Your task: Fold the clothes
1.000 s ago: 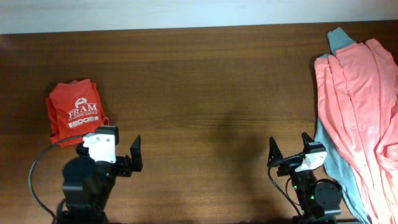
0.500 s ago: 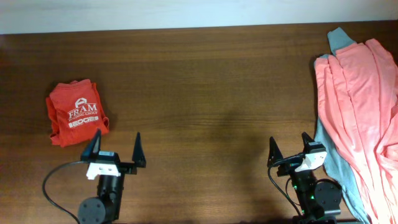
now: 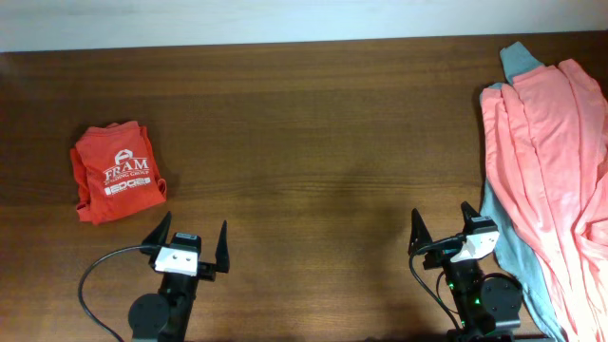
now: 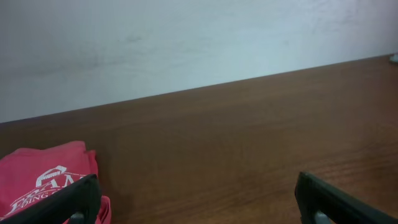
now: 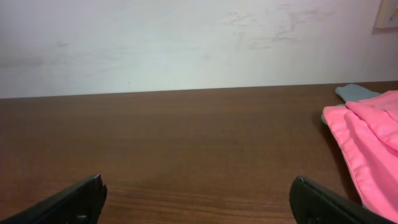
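as things lie on the dark brown wooden table (image 3: 313, 133), the salmon-pink cotton garment (image 3: 551, 161) sprawls unfolded along the right edge over a grey-blue cotton garment (image 3: 518, 59); both seem left to do. small orange-red printed t-shirt (image 3: 116, 171) sits folded at left. left gripper (image 3: 195, 228), right gripper (image 3: 440, 214): fingers spread, empty, along the bottom edge.

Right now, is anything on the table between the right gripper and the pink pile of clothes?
Yes, the grey-blue garment. Its edge lies between the open right gripper and the salmon-pink garment. The grey-blue garment beneath it pokes out on the gripper's side, so its edge comes first.
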